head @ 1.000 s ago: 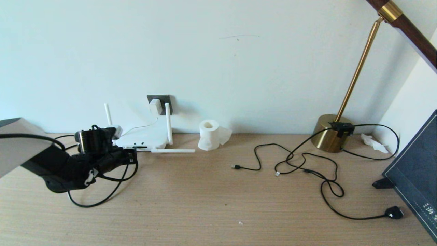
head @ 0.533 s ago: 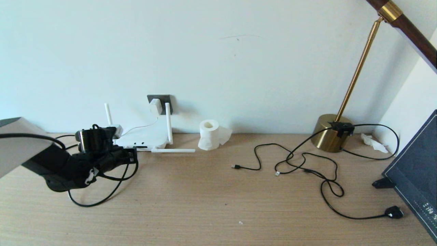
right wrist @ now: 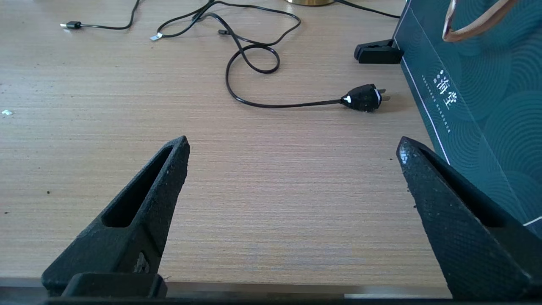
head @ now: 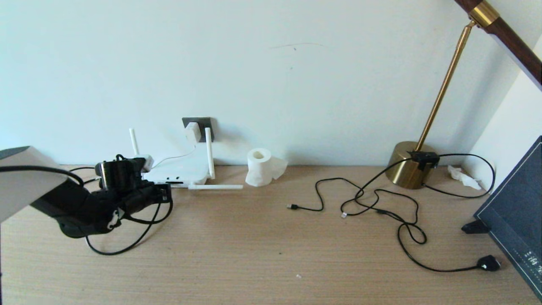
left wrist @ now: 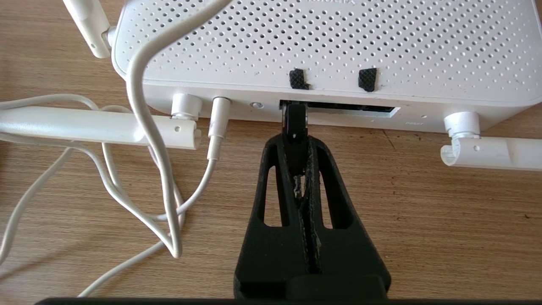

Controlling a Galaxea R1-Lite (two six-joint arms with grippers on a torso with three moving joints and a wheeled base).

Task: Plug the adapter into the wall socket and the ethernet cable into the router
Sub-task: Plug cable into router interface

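The white router [head: 180, 169] lies against the wall, its perforated body [left wrist: 322, 42] filling the upper part of the left wrist view. The white adapter [head: 192, 132] sits in the dark grey wall socket [head: 203, 123], its thin cord trailing down to the router. My left gripper [head: 163, 195] [left wrist: 295, 144] is shut on the black plug of the ethernet cable [left wrist: 294, 123], whose tip is at the leftmost dark port on the router's front edge. The black cable [head: 127, 245] loops on the desk beneath that arm. My right gripper [right wrist: 292, 146] hangs open over bare desk at the right, out of the head view.
A tissue roll [head: 259, 166] stands right of the router. One antenna [head: 216, 186] lies flat on the desk. Loose black cables [head: 381, 207] and a mains plug [head: 489, 263] lie at the right, by a brass lamp base [head: 410, 169] and a dark green bag [head: 516, 212].
My left gripper has crept slightly right and toward the router with the plug. Nothing else has moved.
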